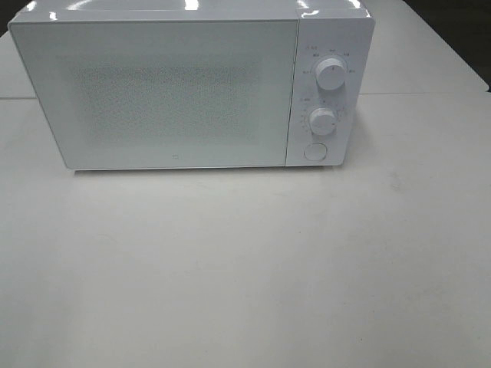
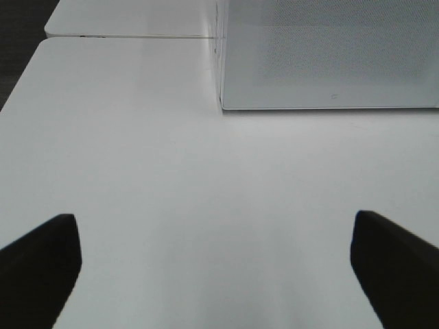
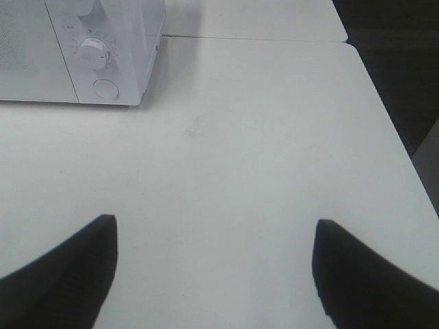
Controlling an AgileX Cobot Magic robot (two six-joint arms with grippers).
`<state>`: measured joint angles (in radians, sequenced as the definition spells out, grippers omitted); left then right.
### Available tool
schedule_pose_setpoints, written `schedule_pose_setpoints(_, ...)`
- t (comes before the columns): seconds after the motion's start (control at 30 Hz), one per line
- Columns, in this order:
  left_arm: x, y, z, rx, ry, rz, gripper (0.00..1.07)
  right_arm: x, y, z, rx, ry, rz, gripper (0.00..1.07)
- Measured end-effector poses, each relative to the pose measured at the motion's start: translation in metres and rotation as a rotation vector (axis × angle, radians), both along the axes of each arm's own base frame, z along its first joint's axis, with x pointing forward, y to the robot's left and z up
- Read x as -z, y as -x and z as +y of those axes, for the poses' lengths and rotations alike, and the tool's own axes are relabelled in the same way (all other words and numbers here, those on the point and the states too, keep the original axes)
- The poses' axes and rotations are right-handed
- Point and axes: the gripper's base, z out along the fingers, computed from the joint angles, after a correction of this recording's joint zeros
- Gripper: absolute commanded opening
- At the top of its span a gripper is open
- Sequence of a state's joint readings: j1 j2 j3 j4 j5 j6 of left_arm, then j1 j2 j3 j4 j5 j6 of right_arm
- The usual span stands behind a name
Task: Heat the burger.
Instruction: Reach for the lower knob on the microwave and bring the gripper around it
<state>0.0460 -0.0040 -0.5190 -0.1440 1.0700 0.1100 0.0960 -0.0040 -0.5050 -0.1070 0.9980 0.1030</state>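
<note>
microwave (image 1: 192,84) shut on worktop (image 1: 245,268). burger nowhere in view, maybe behind frosted door (image 1: 153,100), can't tell. left end effector (image 2: 214,236) spread wide, empty. right end effector (image 3: 214,233) spread too, empty. my guess: right one presses round button (image 1: 315,152) square-on, gently, so box doesn't slide. labels round dials (image 1: 331,74) too small to read.

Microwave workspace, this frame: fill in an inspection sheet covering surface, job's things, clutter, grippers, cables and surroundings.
Surface: white table, carrying only the microwave.
Job's things: burger not in view; microwave door shut, two knobs and a round button on its right side.
Clutter: nothing seen.
Grippers: left gripper open, empty, over the table; right gripper open, empty.
Cables: nothing seen.
Surroundings: second white table butted behind; dark floor beyond.
</note>
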Motion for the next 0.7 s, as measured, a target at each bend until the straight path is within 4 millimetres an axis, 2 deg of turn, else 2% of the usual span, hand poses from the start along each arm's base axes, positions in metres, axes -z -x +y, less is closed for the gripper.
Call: schedule_pose_setpoints(0.7,0.0000,0.0000,0.0000,0.000,0.001,0.000,1.01,0.0000,0.0000,0.0000,0.000,0.000,0.000,0.76)
